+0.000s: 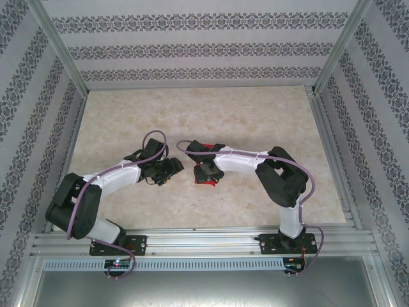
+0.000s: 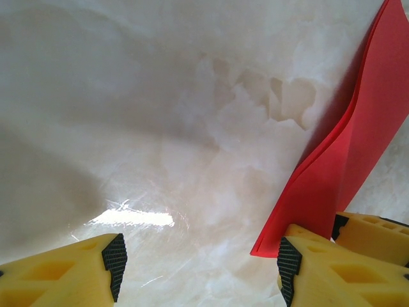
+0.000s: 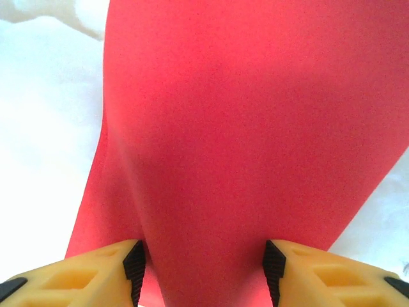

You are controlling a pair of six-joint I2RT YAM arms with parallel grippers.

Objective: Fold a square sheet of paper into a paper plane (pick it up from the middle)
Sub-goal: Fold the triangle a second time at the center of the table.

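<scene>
Paper [image 3: 243,128] ridge betw. R hand [image 3: 204,262] fingers, grip unclear; L hand [image 2: 201,265] open, empty, beside it.

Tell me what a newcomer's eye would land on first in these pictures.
The bright red paper grabs attention first, lying mid-table beneath the right gripper; in the right wrist view it humps up between that gripper's yellow fingers. Next come the left gripper, open over the pale marbled table just beside the paper's edge, and the ornate patterned walls around the cell.
</scene>
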